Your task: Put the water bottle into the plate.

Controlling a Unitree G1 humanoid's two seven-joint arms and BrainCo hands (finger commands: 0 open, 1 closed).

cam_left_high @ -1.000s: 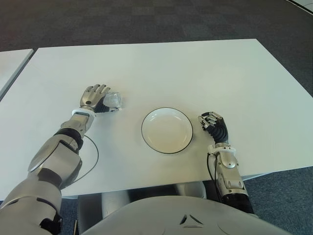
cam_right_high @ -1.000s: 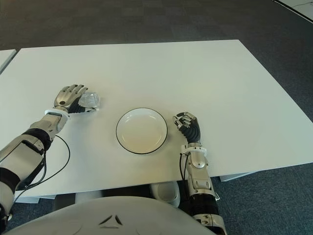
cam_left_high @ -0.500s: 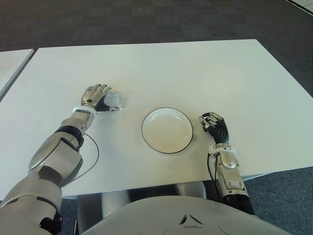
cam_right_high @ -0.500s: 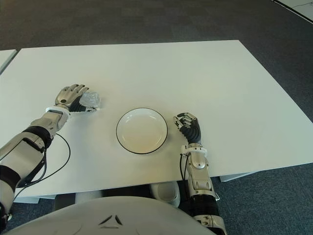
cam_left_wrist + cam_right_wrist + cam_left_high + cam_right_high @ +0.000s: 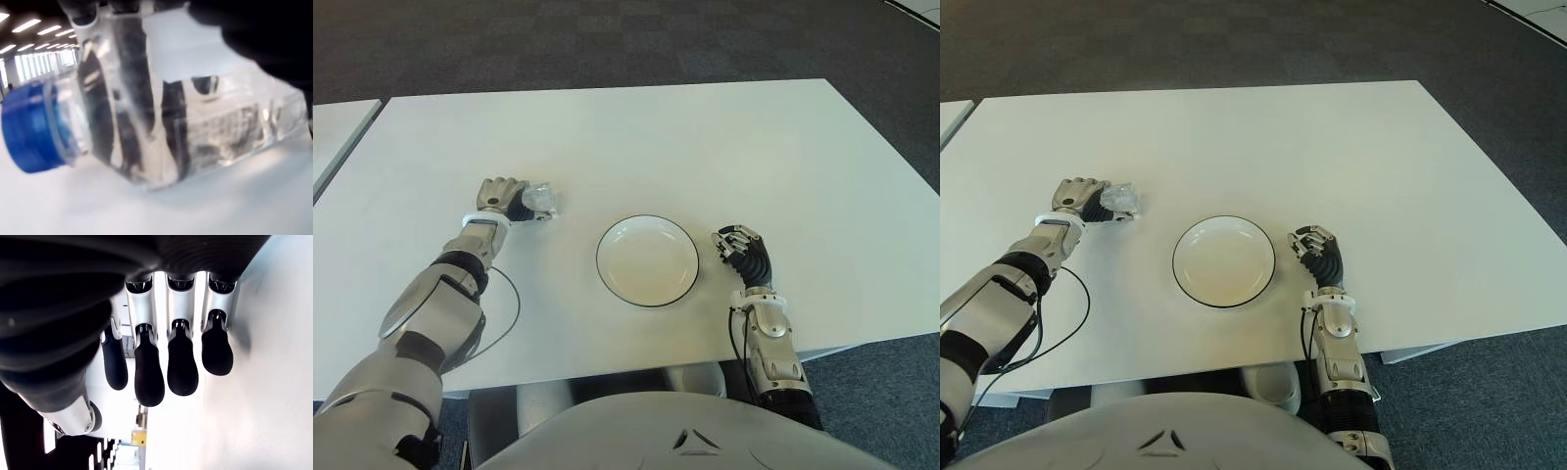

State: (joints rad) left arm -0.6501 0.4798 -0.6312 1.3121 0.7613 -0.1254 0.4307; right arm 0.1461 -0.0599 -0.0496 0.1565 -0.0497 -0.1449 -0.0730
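A small clear water bottle (image 5: pixel 541 201) with a blue cap (image 5: pixel 28 128) lies on its side on the white table (image 5: pixel 705 137), left of the plate. My left hand (image 5: pixel 502 196) has its fingers curled over the bottle's body (image 5: pixel 195 117), which still touches the tabletop. The white plate (image 5: pixel 648 260) with a dark rim sits at the table's middle front and holds nothing. My right hand (image 5: pixel 742 253) shows just right of the plate, fingers (image 5: pixel 182 357) loosely bent and holding nothing.
A black cable (image 5: pixel 499 313) loops beside my left forearm on the table. A second white table's corner (image 5: pixel 337 122) shows at the far left. Dark carpet (image 5: pixel 607 39) lies beyond the far edge.
My left hand's fingers, spread above the bottle before, have curled down around it. The bottle, the plate and my right hand have stayed where they were.
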